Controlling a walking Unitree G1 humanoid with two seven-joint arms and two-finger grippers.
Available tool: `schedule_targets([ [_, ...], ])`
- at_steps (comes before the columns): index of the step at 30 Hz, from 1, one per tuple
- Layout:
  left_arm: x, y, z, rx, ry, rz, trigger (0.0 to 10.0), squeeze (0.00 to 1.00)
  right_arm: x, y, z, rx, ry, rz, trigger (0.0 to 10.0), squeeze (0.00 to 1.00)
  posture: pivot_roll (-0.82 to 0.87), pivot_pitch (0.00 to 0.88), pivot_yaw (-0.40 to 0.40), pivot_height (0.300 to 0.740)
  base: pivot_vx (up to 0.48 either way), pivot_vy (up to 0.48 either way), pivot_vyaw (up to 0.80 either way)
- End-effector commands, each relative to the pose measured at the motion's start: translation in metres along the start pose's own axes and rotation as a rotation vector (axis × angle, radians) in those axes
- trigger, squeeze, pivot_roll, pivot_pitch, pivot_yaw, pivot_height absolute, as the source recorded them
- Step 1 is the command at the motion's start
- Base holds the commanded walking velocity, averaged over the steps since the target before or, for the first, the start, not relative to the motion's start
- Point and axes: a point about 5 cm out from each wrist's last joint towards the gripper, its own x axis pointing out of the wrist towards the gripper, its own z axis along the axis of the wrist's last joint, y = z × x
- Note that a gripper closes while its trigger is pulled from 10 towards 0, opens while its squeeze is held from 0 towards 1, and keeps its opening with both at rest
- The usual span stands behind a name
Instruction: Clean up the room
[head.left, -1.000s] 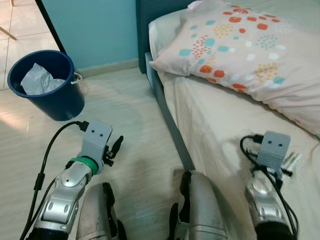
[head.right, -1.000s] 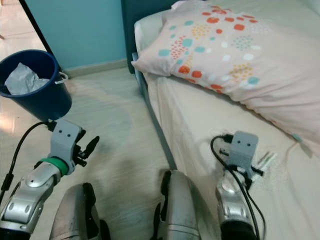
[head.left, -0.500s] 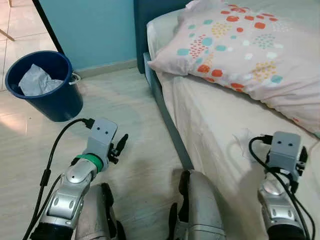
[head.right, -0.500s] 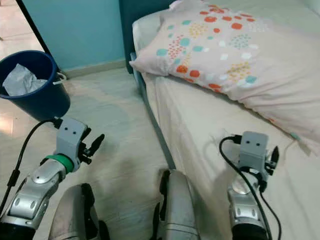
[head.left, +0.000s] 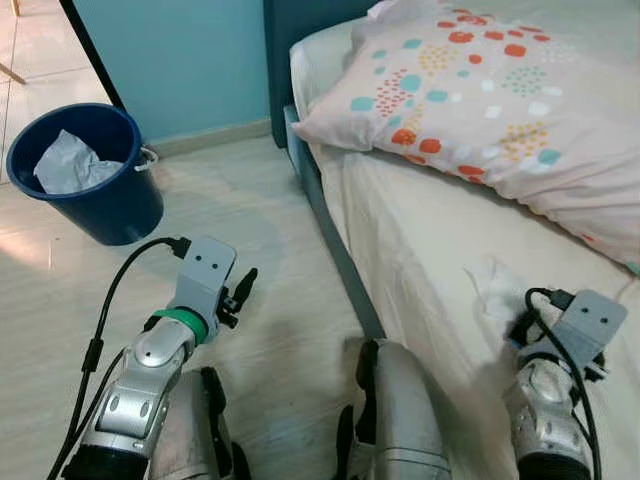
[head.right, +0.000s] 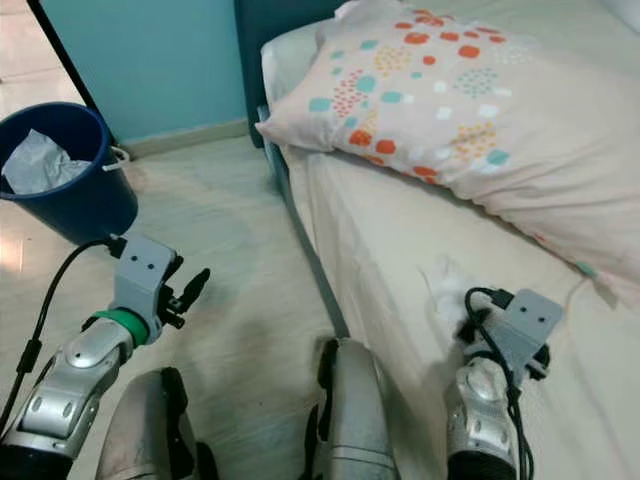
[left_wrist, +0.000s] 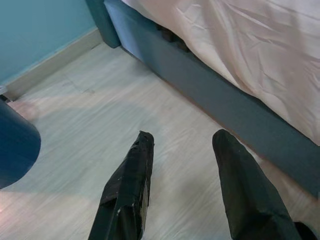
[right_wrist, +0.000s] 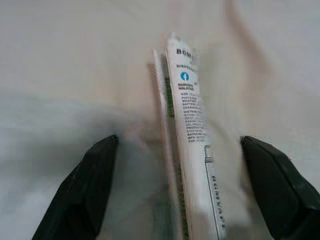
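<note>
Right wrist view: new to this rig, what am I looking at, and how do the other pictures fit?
A humanoid robot is tidying a bedroom. Two pictures come from its head, looking down; two from cameras on its wrists. The right wrist view looks along the right tool, whose two black fingers are open on either side of a white printed paper wrapper lying on the cream bedsheet, not yet gripped. From the head you see a spotted pillow, a crumpled white tissue and a dark blue plastic bucket holding paper. The left tool hangs open above the pale floor.
</note>
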Motion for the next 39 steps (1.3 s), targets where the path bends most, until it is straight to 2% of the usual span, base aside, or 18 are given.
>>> schedule_targets([
  [1, -0.002, -0.002, -0.007, 0.004, 0.023, -0.010, 10.0, 0.00, -0.004, 0.003, -0.028, 0.017, 0.138, 0.067, 10.0, 0.00, -0.02, 0.225, 0.061, 0.515, 0.000, 0.000, 0.00],
  [6, -0.002, 0.000, -0.006, 0.008, 0.023, -0.004, 10.0, 0.00, 0.001, 0.019, -0.027, -0.032, 0.175, 0.216, 10.0, 0.00, -0.01, 0.223, 0.065, 0.515, 0.000, 0.000, 0.00],
  [10, -0.003, 0.002, -0.006, 0.008, 0.024, 0.004, 10.0, 0.00, -0.001, 0.039, -0.033, -0.138, 0.260, 0.438, 10.0, 0.00, 0.00, 0.223, 0.064, 0.515, 0.000, 0.000, 0.00],
  [14, -0.003, 0.003, -0.006, 0.007, 0.024, 0.006, 10.0, 0.00, -0.004, 0.043, -0.039, -0.206, 0.292, 0.501, 10.0, 0.00, 0.00, 0.223, 0.064, 0.515, 0.000, 0.000, 0.00],
  [15, -0.003, 0.002, -0.006, 0.006, 0.024, 0.007, 10.0, 0.00, -0.006, 0.043, -0.046, -0.259, 0.330, 0.540, 7.5, 0.00, 0.00, 0.225, 0.065, 0.515, 0.000, 0.000, 0.00],
  [16, -0.003, 0.002, -0.006, 0.005, 0.025, 0.007, 10.0, 0.00, -0.008, 0.042, -0.052, -0.324, 0.356, 0.568, 1.3, 0.00, 0.00, 0.228, 0.066, 0.515, 0.000, 0.000, 0.00],
  [17, -0.003, 0.002, -0.006, 0.005, 0.025, 0.007, 10.0, 0.00, -0.008, 0.042, -0.052, -0.324, 0.356, 0.568, 1.3, 0.00, 0.00, 0.228, 0.066, 0.515, 0.000, 0.000, 0.00],
  [18, -0.003, 0.003, -0.006, 0.003, 0.026, 0.007, 10.0, 0.00, -0.009, 0.041, -0.056, -0.360, 0.370, 0.581, 0.0, 0.00, 0.00, 0.229, 0.067, 0.515, 0.000, 0.000, 0.00],
  [21, -0.004, 0.003, -0.007, 0.001, 0.028, 0.007, 10.0, 0.00, -0.008, 0.040, -0.057, -0.403, 0.359, 0.592, 0.0, 0.00, -0.01, 0.229, 0.067, 0.515, 0.000, 0.000, 0.00],
  [25, -0.003, 0.002, -0.007, 0.001, 0.028, 0.007, 10.0, 0.00, -0.007, 0.043, -0.053, -0.378, 0.327, 0.599, 0.0, 0.00, -0.01, 0.228, 0.068, 0.515, 0.000, 0.000, 0.00],
  [26, -0.002, 0.001, -0.007, -0.001, 0.028, 0.005, 10.0, 0.00, -0.007, 0.050, -0.046, -0.310, 0.289, 0.628, 0.0, 0.00, -0.01, 0.227, 0.069, 0.515, 0.000, 0.000, 0.00],
  [27, -0.002, 0.001, -0.007, -0.001, 0.028, 0.005, 10.0, 0.00, -0.007, 0.050, -0.046, -0.310, 0.289, 0.628, 0.0, 0.00, -0.01, 0.227, 0.069, 0.515, 0.000, 0.000, 0.00],
  [29, 0.000, -0.001, -0.006, -0.005, 0.026, -0.001, 10.0, 0.00, -0.012, 0.070, -0.028, -0.145, 0.204, 0.758, 0.0, 0.00, -0.02, 0.219, 0.069, 0.515, 0.000, 0.000, 0.00],
  [30, 0.000, -0.001, -0.006, -0.005, 0.026, -0.001, 10.0, 0.00, -0.012, 0.070, -0.028, -0.145, 0.204, 0.758, 0.0, 0.00, -0.02, 0.219, 0.069, 0.515, 0.000, 0.000, 0.00],
  [31, 0.002, -0.002, -0.006, -0.007, 0.024, -0.003, 10.0, 0.00, -0.016, 0.079, -0.020, -0.073, 0.174, 0.819, 0.0, 0.00, -0.03, 0.212, 0.066, 0.515, 0.000, 0.000, 0.00],
  [33, 0.002, -0.002, -0.006, -0.007, 0.024, -0.003, 10.0, 0.00, -0.016, 0.079, -0.020, -0.073, 0.174, 0.819, 0.0, 0.00, -0.03, 0.212, 0.066, 0.515, 0.000, 0.000, 0.00],
  [34, 0.005, -0.004, -0.005, -0.010, 0.019, -0.006, 10.0, 0.00, -0.024, 0.092, -0.008, 0.042, 0.126, 0.909, 0.0, 0.00, -0.03, 0.208, 0.063, 0.515, 0.000, 0.000, 0.00],
  [39, 0.006, -0.004, -0.004, -0.011, 0.016, -0.005, 10.0, 0.00, -0.026, 0.095, -0.004, 0.077, 0.107, 0.934, 0.0, 0.00, -0.03, 0.207, 0.062, 0.515, 0.000, 0.000, 0.00],
])
